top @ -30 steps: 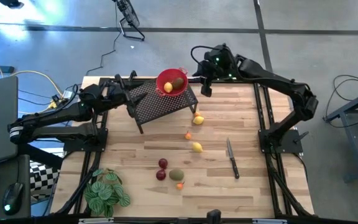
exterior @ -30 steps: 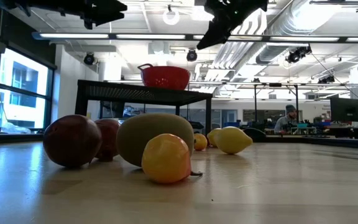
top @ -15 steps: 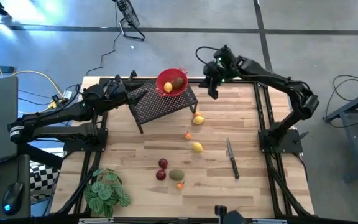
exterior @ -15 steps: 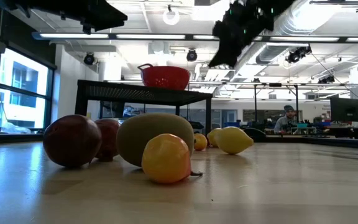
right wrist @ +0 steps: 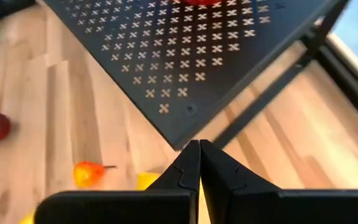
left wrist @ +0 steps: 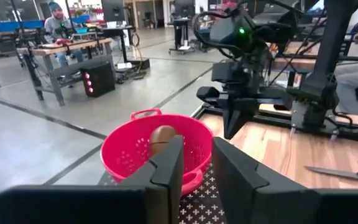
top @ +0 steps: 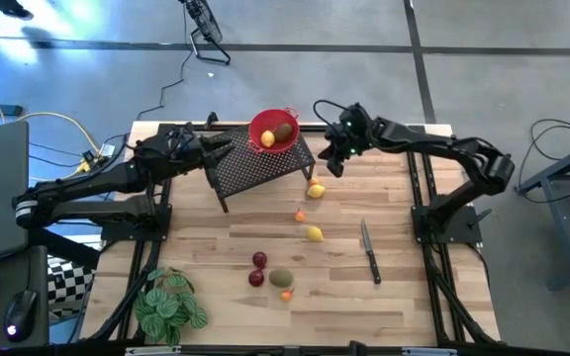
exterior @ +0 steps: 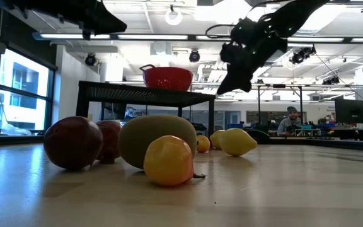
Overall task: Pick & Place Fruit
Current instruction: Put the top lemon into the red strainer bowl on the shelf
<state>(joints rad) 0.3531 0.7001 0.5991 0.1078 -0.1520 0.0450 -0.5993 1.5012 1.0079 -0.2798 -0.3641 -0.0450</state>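
Overhead, fruit (top: 314,234) on table (top: 394,297), unlabelled

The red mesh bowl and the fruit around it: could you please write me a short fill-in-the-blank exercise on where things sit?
1. The red mesh bowl stands on top of the black perforated ____.
2. The right claw, near a corner of the black stand, has its fingers ____.
3. On the wooden table, to the right of the lemon, lies a ____.
4. The leafy plant sits at the table's near-____ corner in the high view.

Missing words: stand; shut; knife; left
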